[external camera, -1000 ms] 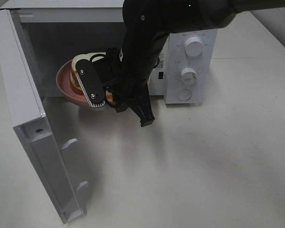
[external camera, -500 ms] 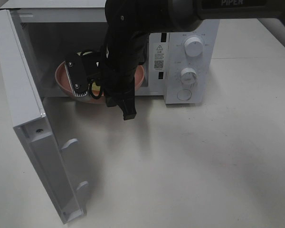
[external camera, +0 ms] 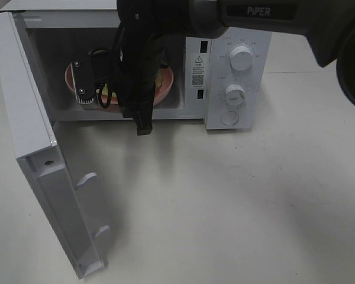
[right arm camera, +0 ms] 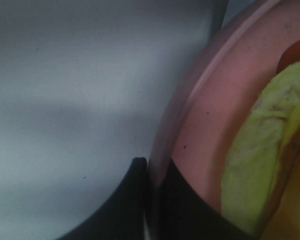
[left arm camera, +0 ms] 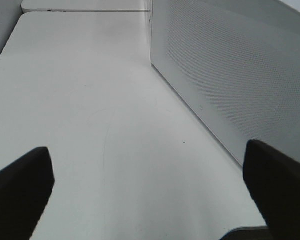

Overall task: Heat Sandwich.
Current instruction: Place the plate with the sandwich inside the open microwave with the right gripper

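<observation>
Sandwich (right arm camera: 252,160), white bread with pale green lettuce and an orange-red filling, lies on a round pink plate (right arm camera: 210,110) inside the open white microwave oven (external camera: 252,112).

Nearest you in the high view is the white table (external camera: 236,195). On its left the microwave's white door (external camera: 23,118) stands swung wide open. Beyond it your black right arm (external camera: 139,59) reaches across the middle into the oven cavity and hides most of the plate.

In the right wrist view, your right gripper (right arm camera: 152,200) has its dark fingers (right arm camera: 190,215) pressed onto the plate's rim, one finger on each side. You cannot tell whether the plate rests on the oven floor.

In the left wrist view, your left gripper (left arm camera: 150,200) hangs over bare table beside a perforated grey panel (left arm camera: 230,75). Its fingers (left arm camera: 20,190) are spread wide and hold nothing.
</observation>
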You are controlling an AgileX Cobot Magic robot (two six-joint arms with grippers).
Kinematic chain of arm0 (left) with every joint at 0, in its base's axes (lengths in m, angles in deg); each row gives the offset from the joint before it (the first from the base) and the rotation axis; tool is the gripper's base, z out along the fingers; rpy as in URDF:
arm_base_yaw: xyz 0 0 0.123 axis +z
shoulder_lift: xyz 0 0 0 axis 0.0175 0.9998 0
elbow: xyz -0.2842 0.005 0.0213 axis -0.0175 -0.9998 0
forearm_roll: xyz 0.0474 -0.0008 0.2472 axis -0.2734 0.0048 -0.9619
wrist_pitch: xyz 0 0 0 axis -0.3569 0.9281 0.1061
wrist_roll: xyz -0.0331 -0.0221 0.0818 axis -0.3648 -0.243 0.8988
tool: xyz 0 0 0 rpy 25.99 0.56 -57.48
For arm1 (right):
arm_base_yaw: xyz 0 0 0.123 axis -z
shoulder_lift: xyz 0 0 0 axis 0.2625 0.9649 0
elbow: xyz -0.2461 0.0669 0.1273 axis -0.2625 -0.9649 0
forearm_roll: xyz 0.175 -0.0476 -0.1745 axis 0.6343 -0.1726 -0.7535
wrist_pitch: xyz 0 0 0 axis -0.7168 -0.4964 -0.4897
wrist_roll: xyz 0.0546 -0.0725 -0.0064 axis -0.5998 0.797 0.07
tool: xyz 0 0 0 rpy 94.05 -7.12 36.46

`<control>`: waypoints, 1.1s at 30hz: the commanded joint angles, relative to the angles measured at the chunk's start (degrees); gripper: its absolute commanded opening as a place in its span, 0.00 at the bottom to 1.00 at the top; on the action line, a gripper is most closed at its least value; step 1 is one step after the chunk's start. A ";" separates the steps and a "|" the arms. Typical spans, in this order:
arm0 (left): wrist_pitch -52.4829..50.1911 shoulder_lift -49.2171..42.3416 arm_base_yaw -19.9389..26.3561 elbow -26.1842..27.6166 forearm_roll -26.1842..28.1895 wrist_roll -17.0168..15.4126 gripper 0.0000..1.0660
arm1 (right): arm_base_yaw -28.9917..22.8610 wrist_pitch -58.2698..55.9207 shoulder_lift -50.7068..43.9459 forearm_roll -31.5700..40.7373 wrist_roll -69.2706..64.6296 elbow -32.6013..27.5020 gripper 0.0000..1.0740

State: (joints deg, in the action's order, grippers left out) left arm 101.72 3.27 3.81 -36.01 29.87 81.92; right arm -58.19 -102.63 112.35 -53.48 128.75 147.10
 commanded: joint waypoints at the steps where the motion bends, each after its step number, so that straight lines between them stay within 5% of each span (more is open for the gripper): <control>1: -0.57 -1.09 0.29 -0.06 0.34 -0.29 0.92 | 0.69 0.97 1.20 -0.57 -0.46 2.41 0.02; 33: -0.57 -1.15 0.29 -0.06 0.17 -0.29 0.92 | 3.27 3.84 8.54 -2.29 -0.23 13.29 0.02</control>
State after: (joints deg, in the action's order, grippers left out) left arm 101.72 3.27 3.81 -36.01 29.87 81.92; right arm -55.27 -100.91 120.88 -54.97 128.53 159.54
